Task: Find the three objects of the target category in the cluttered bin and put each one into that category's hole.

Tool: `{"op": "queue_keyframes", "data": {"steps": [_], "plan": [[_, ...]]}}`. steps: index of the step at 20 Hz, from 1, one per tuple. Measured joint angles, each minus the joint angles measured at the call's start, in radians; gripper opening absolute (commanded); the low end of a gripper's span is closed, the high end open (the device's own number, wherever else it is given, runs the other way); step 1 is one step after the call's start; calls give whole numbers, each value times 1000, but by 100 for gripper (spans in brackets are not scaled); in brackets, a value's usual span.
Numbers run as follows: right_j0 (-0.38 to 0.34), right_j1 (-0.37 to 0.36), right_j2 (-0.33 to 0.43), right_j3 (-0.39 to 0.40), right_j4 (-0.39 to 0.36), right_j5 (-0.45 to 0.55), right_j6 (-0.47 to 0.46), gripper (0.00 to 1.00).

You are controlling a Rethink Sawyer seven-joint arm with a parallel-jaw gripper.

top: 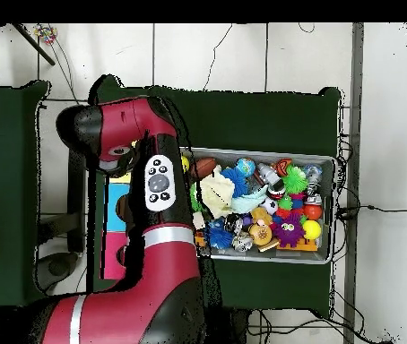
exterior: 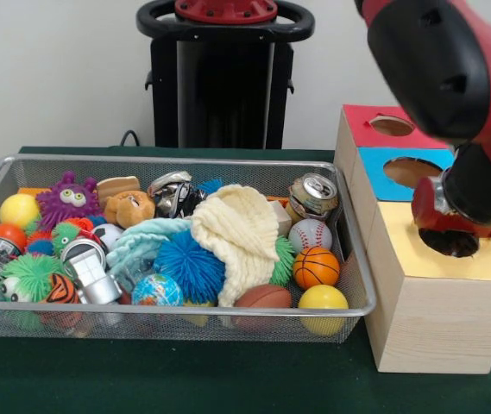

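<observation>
The wire mesh bin (exterior: 355, 259) stands on the green table, full of toys; it also shows in the overhead view (top: 331, 208). No white flecked rope bundle shows in it in either view. The pale wooden box with the yellow top (exterior: 418, 259) stands right of the bin. Its round hole (exterior: 450, 245) is partly covered by my gripper (exterior: 449, 226), which hangs right over it on the red arm. Whether the gripper holds anything is hidden. In the overhead view the arm (top: 144, 179) covers the gripper and the yellow top.
The blue-topped box (exterior: 383, 159) and red-topped box (exterior: 361, 116) stand behind the yellow one. The bin holds a cream knitted cloth (exterior: 241, 228), spiky balls (exterior: 189, 263), a can (exterior: 314, 197), a baseball (exterior: 310, 233), a small basketball (exterior: 316, 267) and a yellow ball (exterior: 323, 299).
</observation>
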Motion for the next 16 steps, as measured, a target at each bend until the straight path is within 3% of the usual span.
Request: {"op": "queue_keyframes", "data": {"steps": [16], "plan": [[-16, 0, 19, -2, -2, 5, 0, 0]]}}
